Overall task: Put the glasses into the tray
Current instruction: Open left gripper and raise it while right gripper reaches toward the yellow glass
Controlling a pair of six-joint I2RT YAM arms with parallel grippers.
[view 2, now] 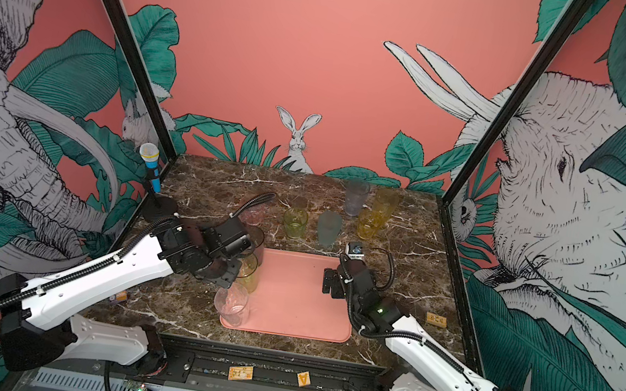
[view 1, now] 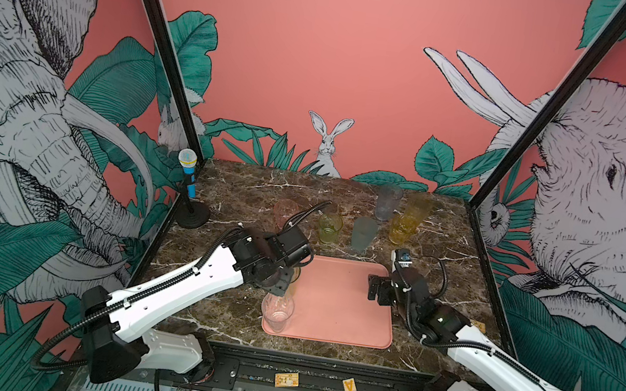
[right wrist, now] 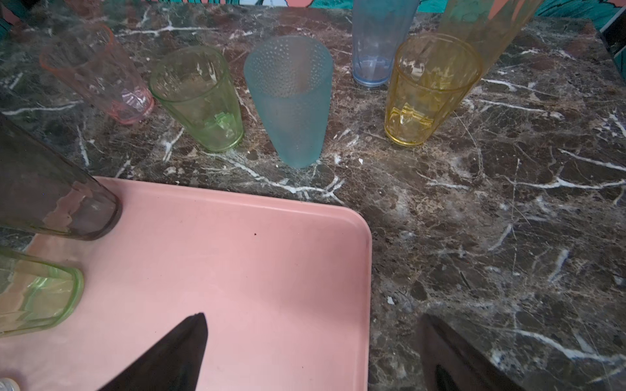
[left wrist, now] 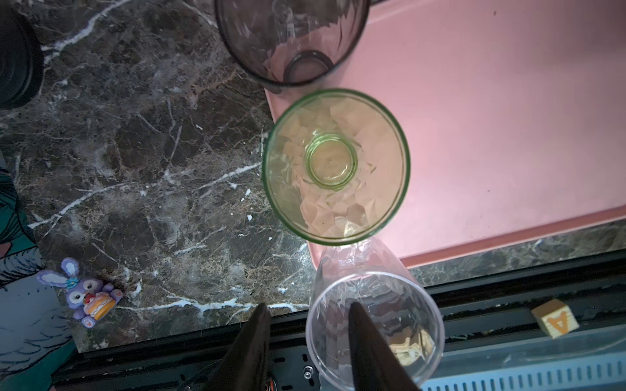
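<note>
while top views half hide it, left wrist shows green glass [left wrist: 335, 166] whole.

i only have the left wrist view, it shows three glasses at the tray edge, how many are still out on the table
Observer: Six, all upright on the table beyond the tray: a pink glass, a short green glass, a teal glass, a blue glass, a yellow glass and a tall amber glass.
Operator: ok and whats happening on the right
Observer: The right gripper hovers over the tray's right edge, jaws wide open and empty.
</note>
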